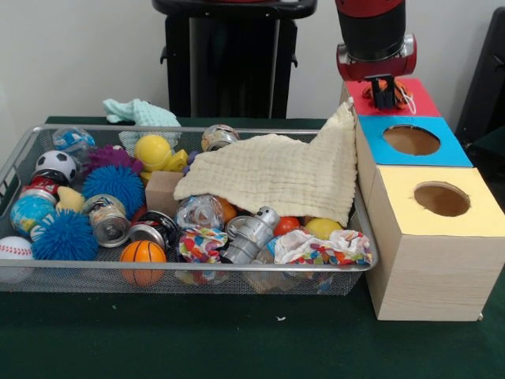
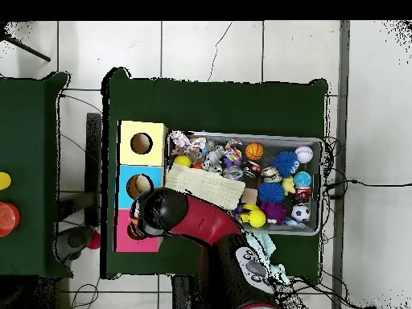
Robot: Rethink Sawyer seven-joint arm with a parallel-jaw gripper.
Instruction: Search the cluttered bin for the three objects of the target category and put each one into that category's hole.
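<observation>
The tool [image 1: 384, 96] hangs over the red box top [image 1: 414, 101], clamped on an orange thing [image 1: 384, 85] just above the hole. This drop looks nearly done; the wire bin [image 1: 197, 268] on the desk remains crowded, so searching is left.

One wire mesh bin [image 1: 24, 154] holds the clutter; three wooden boxes [image 1: 430, 260] stand in a row beside it, topped yellow, blue and red; two blue spiky balls [image 1: 115, 186] show, plus one purple one; one basketball [image 1: 143, 253], one baseball [image 1: 13, 249], one soccer ball [image 1: 55, 163]; one yellow rubber duck [image 1: 158, 153]; one cream cloth [image 1: 276, 174] (draped over the bin's corner); at least three crushed cans [image 1: 108, 221].
</observation>
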